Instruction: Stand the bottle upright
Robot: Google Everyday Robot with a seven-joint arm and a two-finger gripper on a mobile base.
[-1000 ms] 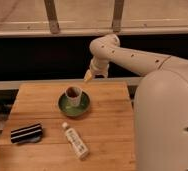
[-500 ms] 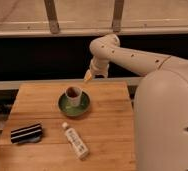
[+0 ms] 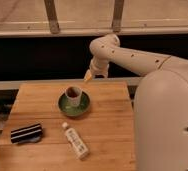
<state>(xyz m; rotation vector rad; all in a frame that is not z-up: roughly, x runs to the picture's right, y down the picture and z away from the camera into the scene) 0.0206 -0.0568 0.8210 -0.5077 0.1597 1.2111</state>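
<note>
The bottle (image 3: 75, 141) lies on its side on the wooden table (image 3: 107, 125), near the front edge, its white cap pointing to the back left. It is slim and white with a pale printed label. My gripper (image 3: 89, 76) hangs above the table's back edge, behind the white cup, well away from the bottle and with nothing in it. Its yellowish fingertips point down and to the left, and its jaws stand open.
A white cup (image 3: 73, 96) with a brown inside stands on a green saucer (image 3: 63, 106) at the table's middle. A black-and-white striped block (image 3: 26, 133) lies at the front left. My white body (image 3: 169, 120) fills the right side. A dark wall and railing run behind the table.
</note>
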